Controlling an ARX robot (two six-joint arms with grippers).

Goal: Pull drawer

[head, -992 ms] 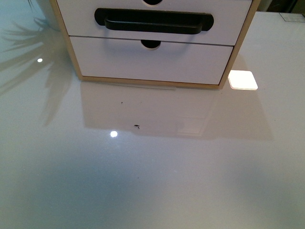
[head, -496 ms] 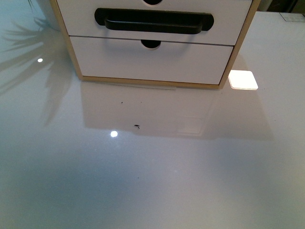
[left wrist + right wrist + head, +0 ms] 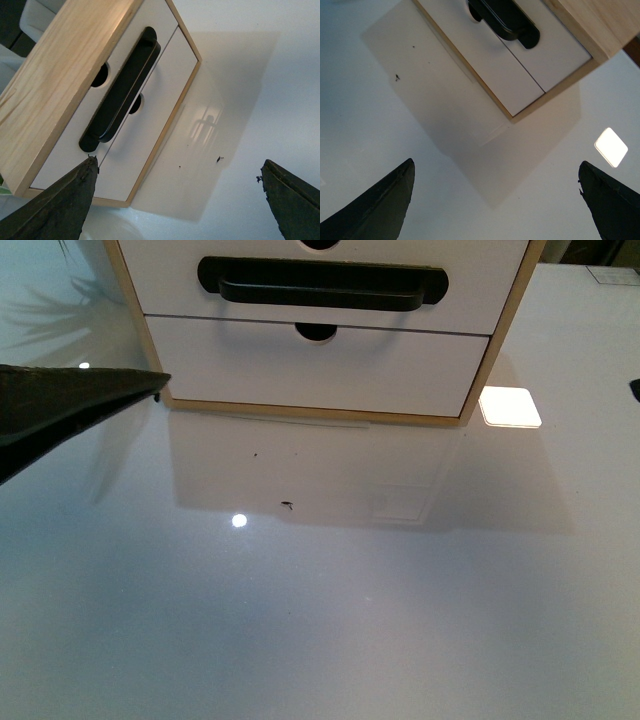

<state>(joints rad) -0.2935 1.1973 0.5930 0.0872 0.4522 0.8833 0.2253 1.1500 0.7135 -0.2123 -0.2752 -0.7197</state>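
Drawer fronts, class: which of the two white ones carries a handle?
The upper drawer, with the wide black bar handle; the lower drawer has only a half-round notch.

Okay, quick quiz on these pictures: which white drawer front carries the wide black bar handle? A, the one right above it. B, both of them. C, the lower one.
A: in the front view the wide black bar handle sits on the white-fronted wooden drawer, directly above the plain white drawer front, which has no handle.
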